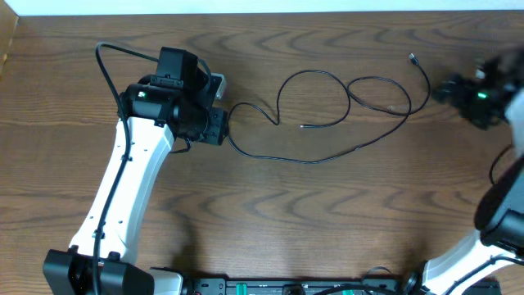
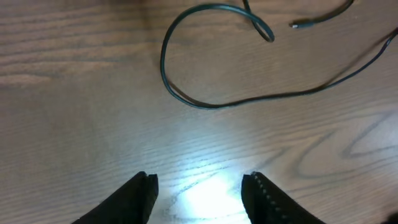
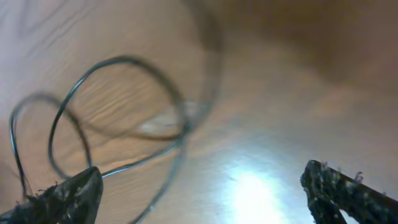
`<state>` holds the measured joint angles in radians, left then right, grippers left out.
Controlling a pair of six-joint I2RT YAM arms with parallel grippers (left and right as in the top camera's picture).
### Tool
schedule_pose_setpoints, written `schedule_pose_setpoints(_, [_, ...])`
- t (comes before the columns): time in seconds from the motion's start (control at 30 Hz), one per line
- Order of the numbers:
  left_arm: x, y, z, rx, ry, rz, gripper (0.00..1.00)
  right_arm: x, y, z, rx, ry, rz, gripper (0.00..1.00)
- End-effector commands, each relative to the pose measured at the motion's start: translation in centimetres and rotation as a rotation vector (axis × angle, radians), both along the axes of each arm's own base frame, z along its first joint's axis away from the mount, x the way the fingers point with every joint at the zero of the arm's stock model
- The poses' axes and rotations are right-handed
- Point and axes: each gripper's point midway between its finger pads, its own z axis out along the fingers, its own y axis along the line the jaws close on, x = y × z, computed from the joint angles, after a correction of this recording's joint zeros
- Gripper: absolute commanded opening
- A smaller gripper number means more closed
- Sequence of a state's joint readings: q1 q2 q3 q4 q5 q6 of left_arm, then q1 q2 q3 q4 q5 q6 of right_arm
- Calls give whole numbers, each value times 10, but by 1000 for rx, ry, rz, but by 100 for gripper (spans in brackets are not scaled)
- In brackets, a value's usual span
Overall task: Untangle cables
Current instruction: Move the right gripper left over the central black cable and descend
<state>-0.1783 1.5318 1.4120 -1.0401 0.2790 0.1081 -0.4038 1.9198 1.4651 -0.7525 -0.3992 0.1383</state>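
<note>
1 black cable (image 1: 311,161) sprawls in loose loops from the middle of the table (image 1: 327,238) toward its far right corner. The left gripper (image 2: 200,180) and right gripper (image 3: 200,174) both hover spread and empty. It is best to pinch either side of a crossing, then draw apart slowly, keeping low.

Left arm (image 1: 123,188): white link, black joints; left end effector (image 2: 199,186) black.

A dark wooden table (image 1: 327,205) with wavy grain fills the view; a white strip (image 1: 246,6) borders its upper edge.
</note>
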Motion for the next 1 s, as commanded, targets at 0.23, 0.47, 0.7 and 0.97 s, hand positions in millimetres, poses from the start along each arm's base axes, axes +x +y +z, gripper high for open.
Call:
schedule_pose_setpoints(0.23, [3, 0, -1, -16, 6, 50, 52, 31, 105, -4, -412, -111, 645, 99])
schedule_pose_setpoints(0.47, [1, 1, -2, -19, 23, 67, 53, 14, 147, -37, -529, -121, 1166, 99])
schedule_pose_setpoints(0.7, [0, 1, -2, -18, 25, 67, 56, 8, 156, -52, -525, -128, 1299, 99])
schedule_pose_setpoints(0.97, [17, -2, 4, -34, -50, 66, 57, 0, 217, -41, -324, -284, 1357, 93])
